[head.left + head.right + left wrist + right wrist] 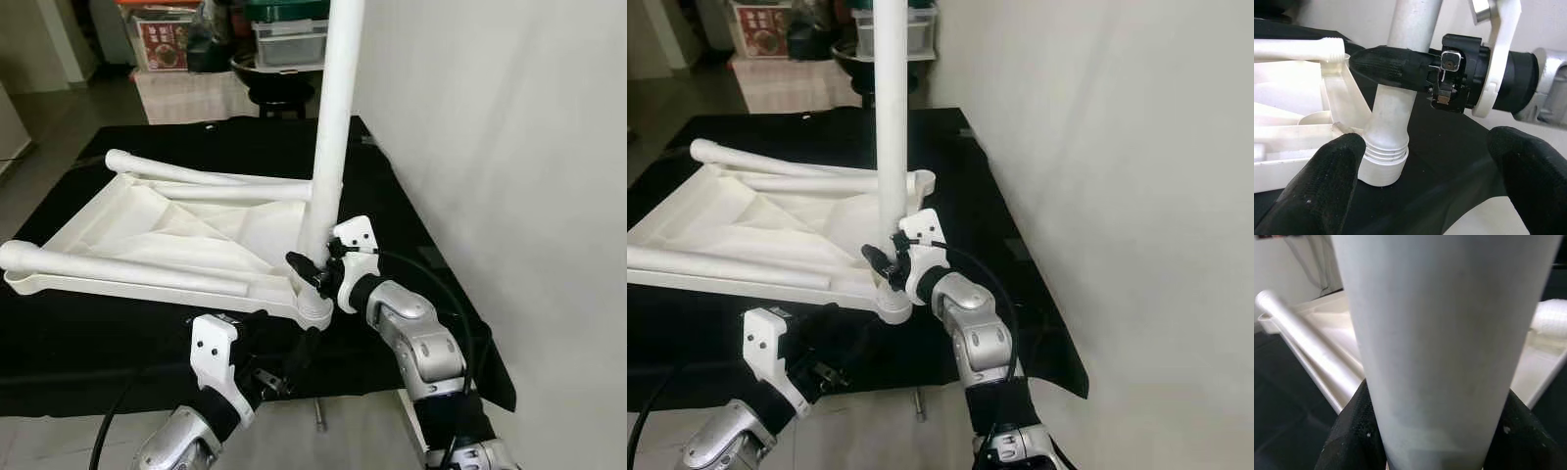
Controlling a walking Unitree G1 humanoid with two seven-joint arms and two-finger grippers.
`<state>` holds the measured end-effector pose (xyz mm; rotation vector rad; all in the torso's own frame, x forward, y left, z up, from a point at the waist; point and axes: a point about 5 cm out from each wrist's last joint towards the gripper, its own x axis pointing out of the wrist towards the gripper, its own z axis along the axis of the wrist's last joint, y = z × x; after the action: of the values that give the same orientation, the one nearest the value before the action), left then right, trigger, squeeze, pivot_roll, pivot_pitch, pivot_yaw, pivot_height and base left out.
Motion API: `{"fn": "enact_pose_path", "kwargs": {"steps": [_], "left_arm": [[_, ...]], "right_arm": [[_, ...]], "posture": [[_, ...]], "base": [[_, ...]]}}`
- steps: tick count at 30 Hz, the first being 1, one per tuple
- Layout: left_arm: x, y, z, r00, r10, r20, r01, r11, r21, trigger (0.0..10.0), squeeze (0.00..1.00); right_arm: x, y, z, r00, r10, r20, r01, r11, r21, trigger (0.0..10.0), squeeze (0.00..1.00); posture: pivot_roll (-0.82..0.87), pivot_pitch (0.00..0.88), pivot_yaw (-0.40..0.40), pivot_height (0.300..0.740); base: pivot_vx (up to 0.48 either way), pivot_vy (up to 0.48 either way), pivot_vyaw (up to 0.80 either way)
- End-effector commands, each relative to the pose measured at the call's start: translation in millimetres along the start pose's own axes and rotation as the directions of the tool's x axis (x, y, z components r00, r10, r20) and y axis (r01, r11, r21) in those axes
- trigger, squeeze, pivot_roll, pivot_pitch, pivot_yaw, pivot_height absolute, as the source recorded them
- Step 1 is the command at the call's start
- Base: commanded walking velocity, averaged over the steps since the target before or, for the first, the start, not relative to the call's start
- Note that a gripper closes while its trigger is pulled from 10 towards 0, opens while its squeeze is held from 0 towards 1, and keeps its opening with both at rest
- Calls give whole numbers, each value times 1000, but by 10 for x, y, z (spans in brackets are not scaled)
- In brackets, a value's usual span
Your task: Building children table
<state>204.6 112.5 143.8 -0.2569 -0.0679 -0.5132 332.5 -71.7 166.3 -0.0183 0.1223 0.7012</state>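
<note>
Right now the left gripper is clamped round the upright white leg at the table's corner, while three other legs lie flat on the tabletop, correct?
Not quite: the right gripper is clamped round the upright leg; the left eye view shows this. The left gripper hangs open below the table's corner. Three other legs do lie flat.

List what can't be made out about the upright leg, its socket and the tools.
- Upright leg: its top is cut off by the upper edge of both eye views.
- Corner socket: how deep the leg is screwed in is hidden inside the collar.
- Left tool: its finger bases run out of the left wrist view.
- Right tool: contact with the leg is blocked by the leg itself in the right wrist view.
</note>
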Motion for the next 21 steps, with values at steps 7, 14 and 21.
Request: {"fn": "enact_pose_path", "kwargs": {"steps": [7, 14, 21], "left_arm": [[-8, 12, -55, 1000, 6, -20, -6, 1000, -2, 10000, 0], [-12, -5, -50, 1000, 5, -20, -5, 1000, -4, 10000, 0], [-33, -28, -37, 1000, 11, -16, -11, 1000, -7, 10000, 0]], "right_arm": [[-55, 241, 10, 884, 454, -110, -460, 887, -43, 10000, 1000], [-59, 147, 85, 744, 650, -157, -668, 733, -129, 10000, 0], [41, 42, 149, 651, 743, -155, -757, 651, -54, 10000, 0]], "posture": [[-6, 57, -35, 740], [11, 71, -36, 740], [23, 88, -39, 740]], "base": [[0, 0, 0], [0, 0, 0], [0, 0, 0]]}}
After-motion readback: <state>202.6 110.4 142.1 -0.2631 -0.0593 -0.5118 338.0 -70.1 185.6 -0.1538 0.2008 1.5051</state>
